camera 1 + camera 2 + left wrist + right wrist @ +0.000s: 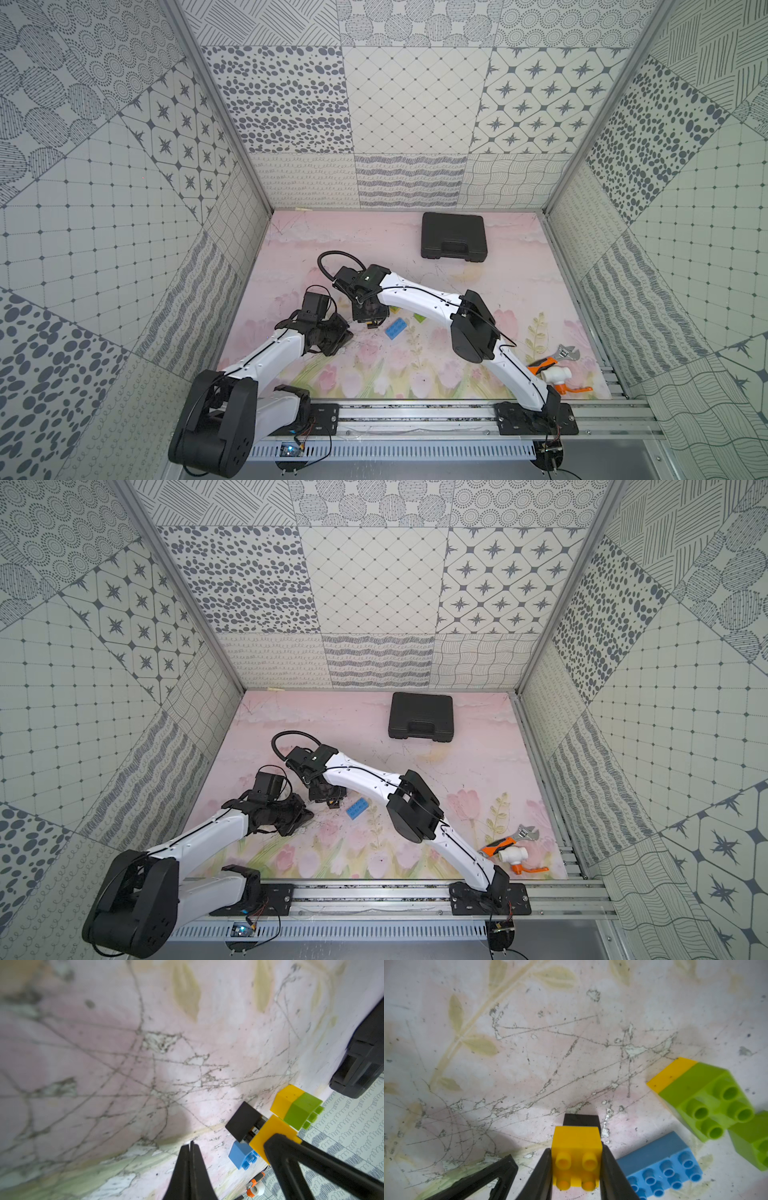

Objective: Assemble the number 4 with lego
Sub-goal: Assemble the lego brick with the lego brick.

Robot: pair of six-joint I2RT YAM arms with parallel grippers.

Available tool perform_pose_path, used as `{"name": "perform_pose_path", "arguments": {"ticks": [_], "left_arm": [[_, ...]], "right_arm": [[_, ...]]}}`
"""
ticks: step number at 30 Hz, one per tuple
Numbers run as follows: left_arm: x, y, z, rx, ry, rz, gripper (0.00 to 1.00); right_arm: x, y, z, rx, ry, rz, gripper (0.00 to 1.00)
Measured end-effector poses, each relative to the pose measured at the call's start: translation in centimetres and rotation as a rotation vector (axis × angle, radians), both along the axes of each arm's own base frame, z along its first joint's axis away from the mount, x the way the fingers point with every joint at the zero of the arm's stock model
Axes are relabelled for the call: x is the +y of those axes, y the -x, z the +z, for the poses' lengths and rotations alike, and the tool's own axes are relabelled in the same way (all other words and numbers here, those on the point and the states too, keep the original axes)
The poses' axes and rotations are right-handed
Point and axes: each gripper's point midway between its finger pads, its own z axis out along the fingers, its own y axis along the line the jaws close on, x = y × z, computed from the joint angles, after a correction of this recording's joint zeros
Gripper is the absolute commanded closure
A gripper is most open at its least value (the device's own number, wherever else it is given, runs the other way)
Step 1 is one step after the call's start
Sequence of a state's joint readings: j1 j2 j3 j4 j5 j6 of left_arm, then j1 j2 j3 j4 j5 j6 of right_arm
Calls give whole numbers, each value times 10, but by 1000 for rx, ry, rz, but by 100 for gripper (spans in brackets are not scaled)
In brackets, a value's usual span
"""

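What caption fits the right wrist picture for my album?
Right hand pinching a yellow brick beside a blue brick.

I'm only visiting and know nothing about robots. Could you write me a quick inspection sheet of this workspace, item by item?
Surface: pink floral mat, scratched and worn in both wrist views.
Job's things: yellow brick with a black brick at its underside, held in a gripper; blue brick, yellow-and-green pair and another green brick lie loose on the mat.
Clutter: black case, orange-handled wrench, white pipe valve.
Grippers: right gripper shut on the yellow brick; left gripper shut, empty.
Cables: black loop at the right wrist; thin wires by the base rail.
Surroundings: patterned wall panels on three sides.
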State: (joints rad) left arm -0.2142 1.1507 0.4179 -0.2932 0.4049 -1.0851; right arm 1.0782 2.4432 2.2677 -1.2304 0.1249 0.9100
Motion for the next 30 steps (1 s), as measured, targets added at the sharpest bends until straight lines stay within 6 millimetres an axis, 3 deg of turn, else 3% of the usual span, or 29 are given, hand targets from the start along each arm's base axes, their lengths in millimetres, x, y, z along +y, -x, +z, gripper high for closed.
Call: {"name": "perform_pose_path", "arguments": {"ticks": [19, 30], "left_arm": [[9, 7, 17, -3, -13, 4, 100], [13, 13, 28, -18, -20, -4, 100]], "right_arm": [[-2, 9, -9, 23, 47, 1, 89], [-8, 13, -15, -7, -21, 24, 90]]}}
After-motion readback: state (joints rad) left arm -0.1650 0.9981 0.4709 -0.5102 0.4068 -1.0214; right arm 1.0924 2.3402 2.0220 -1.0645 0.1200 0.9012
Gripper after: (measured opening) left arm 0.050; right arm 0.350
